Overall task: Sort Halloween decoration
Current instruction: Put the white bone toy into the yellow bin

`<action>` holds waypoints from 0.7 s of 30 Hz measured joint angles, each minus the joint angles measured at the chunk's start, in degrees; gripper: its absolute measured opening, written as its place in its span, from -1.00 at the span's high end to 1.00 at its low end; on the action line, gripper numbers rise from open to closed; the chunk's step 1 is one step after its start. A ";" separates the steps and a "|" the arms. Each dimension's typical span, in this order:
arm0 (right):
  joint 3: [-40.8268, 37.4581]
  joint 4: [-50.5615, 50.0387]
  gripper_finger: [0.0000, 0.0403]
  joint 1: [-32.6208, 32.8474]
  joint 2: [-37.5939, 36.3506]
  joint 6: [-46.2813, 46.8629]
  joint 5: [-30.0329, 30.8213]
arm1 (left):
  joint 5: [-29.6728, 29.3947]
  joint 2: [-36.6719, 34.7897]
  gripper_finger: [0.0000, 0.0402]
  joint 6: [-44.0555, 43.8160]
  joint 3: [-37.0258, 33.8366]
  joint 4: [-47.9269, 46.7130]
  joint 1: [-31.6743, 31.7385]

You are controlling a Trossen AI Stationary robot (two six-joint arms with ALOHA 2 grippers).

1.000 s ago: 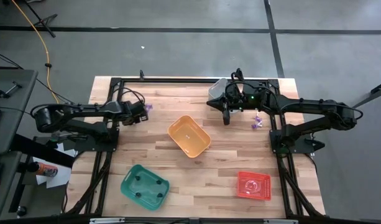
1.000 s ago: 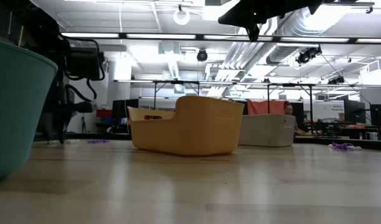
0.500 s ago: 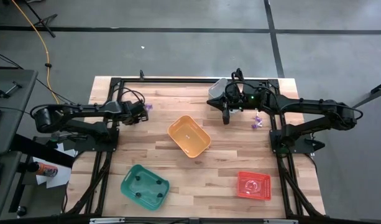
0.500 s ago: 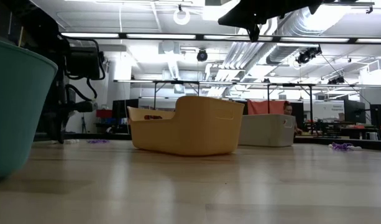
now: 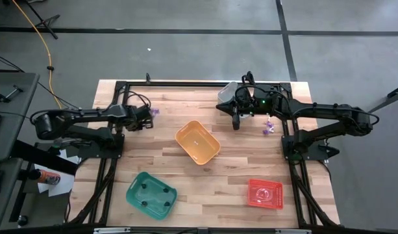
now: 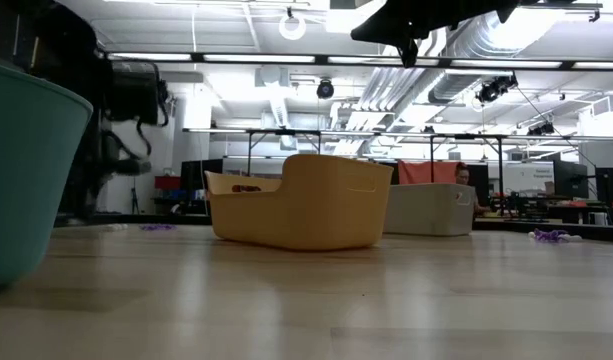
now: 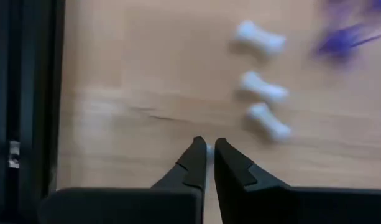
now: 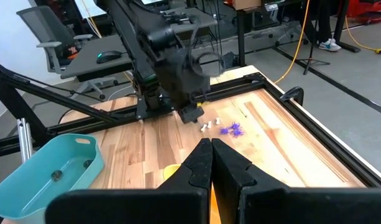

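Note:
The Halloween decoration lies in small clusters. Three whitish bone-shaped trinkets (image 7: pixel 263 87) and a purple one (image 7: pixel 342 40) rest flat on the wood at the table's far left. More purple trinkets (image 5: pixel 269 127) lie at the far right. My left gripper (image 7: pixel 209 152) points down just beside the whitish trinkets, shut with a whitish sliver between its tips. It shows in the high view as my left gripper (image 5: pixel 149 119). My right gripper (image 5: pixel 237 123) hangs shut and empty, high above the table near the grey bin (image 5: pixel 226 92). My left gripper pinches a small whitish trinket (image 7: pixel 209 148) between its two fingertips, coming from above and pointing steeply down. Only a thin sliver of it shows between the fingers. I cannot tell which part of it is held, nor whether it is clear of the wood.
An orange bin (image 5: pixel 197 142) stands mid-table. A green bin (image 5: pixel 151 194) holding dark trinkets is at the near left, a red bin (image 5: pixel 265 194) at the near right. A black frame rail (image 7: pixel 25 93) runs close beside my left gripper.
My left arm has lifted a little at the table's far left; in the low view its wrist stands higher than before. The trinkets on the table and the bins have stayed put.

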 joint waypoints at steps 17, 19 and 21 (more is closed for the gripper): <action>0.00 0.00 0.99 0.00 0.00 0.46 0.00 | -9.61 -13.82 0.98 21.59 19.43 10.61 0.03; 0.00 0.02 0.99 0.00 0.00 0.45 0.00 | -6.18 -13.55 0.98 26.43 20.01 19.99 -0.09; 0.00 0.05 0.99 0.00 0.00 0.45 0.00 | -2.02 -12.60 0.98 31.03 19.99 29.48 -0.73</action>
